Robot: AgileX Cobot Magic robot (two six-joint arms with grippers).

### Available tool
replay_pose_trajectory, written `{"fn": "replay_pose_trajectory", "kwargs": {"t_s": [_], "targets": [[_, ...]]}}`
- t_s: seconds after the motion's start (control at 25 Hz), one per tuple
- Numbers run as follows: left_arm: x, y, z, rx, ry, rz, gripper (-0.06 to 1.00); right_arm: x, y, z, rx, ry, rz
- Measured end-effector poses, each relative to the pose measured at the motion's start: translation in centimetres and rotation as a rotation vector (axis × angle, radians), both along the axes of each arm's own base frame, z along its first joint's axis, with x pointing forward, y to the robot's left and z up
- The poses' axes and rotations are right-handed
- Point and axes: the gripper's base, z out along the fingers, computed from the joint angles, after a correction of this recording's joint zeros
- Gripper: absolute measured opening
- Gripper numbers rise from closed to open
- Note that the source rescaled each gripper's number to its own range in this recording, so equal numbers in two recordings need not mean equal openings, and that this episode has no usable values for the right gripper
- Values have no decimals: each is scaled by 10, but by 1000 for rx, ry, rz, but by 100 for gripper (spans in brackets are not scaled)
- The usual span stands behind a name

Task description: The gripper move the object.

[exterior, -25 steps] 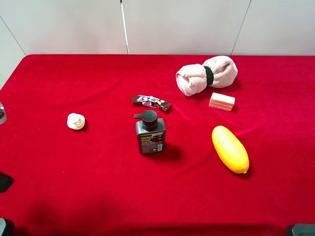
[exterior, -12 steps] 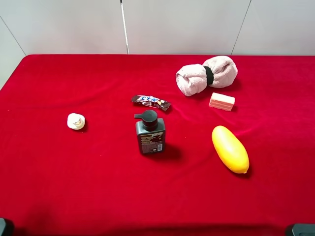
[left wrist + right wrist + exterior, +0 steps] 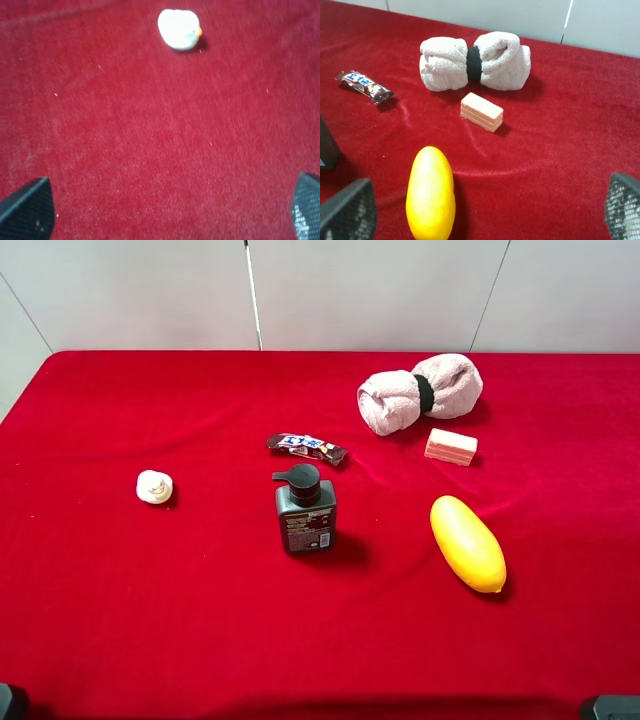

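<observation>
towel (image 3: 420,392): lies at the far right of the red cloth (image 3: 150,620), black band round its middle, untouched
soap (image 3: 450,447): just in front of the towel
mango (image 3: 467,542): nearer, right of the bottle (image 3: 305,512)
left gripper (image 3: 165,212): jaws spread wide over bare cloth
right gripper (image 3: 485,210): jaws spread wide, well short of the towel

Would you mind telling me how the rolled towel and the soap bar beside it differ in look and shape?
The rolled towel is fluffy, rounded and cinched at its middle by a black band; the soap bar is smooth, flat-sided and rectangular. The towel is far larger than the soap bar. The towel is pale greyish pink, the soap bar more peach. Both lie untouched on the red cloth, apart from each other.
</observation>
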Motion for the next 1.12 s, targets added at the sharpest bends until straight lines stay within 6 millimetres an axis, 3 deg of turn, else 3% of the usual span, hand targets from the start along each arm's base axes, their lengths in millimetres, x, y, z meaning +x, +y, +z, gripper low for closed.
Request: {"fn": "replay_pose_trajectory", "kwargs": {"t_s": [0.6, 1.12], "targets": [[-31, 5, 1, -37, -217, 195, 89, 0, 0, 0, 0, -1, 0], [-31, 4, 1, -34, -219, 205, 89, 0, 0, 0, 0, -1, 0]]}}
